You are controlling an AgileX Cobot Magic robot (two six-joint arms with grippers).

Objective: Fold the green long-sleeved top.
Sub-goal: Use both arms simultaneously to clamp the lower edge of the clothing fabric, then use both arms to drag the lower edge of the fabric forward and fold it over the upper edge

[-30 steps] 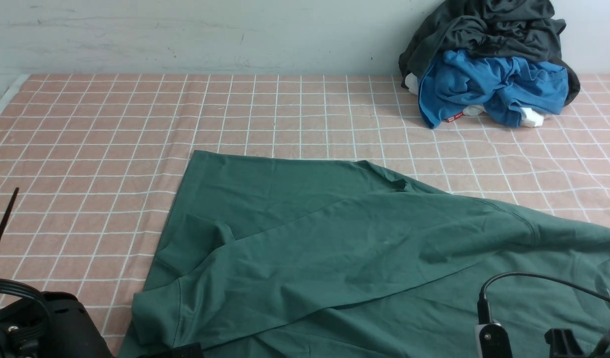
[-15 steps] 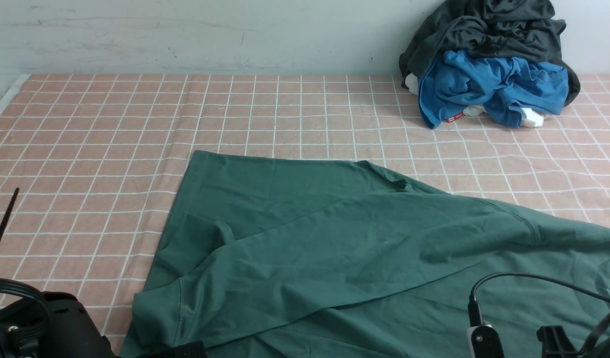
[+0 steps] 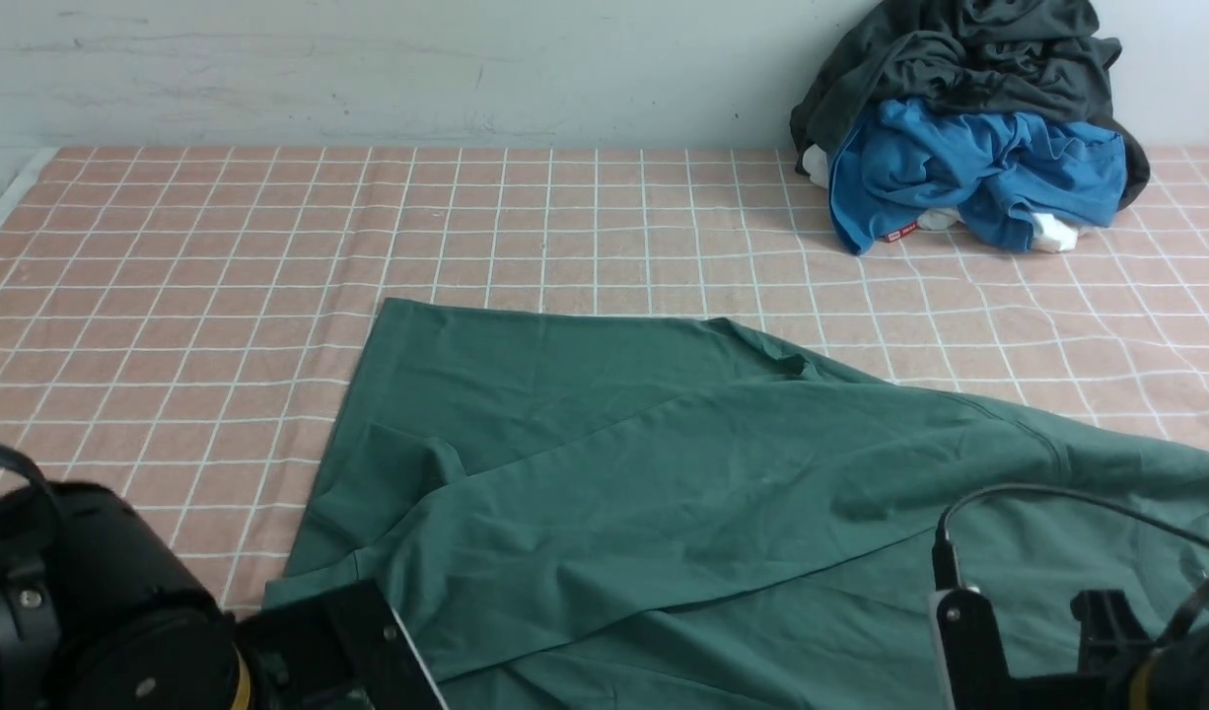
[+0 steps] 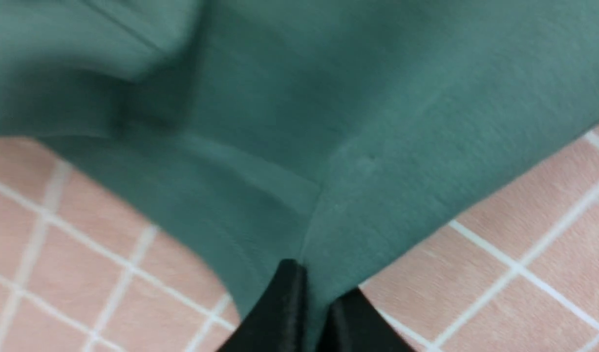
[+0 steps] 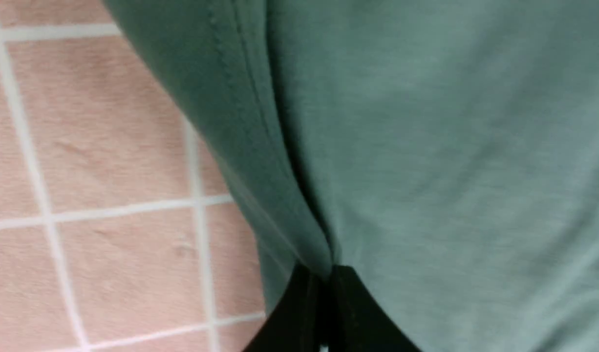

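a pink checked cloth (image 3: 604,217) covers the table, and the green top (image 3: 664,493) lies spread over its near half, partly folded over itself. far right by the wall, well apart from it, a dark grey garment (image 3: 960,49) is heaped on a blue garment (image 3: 960,177). the left claw (image 4: 311,288) is clamped on the top's near-left edge, the right claw (image 5: 326,274) on its stitched edge at the near right.
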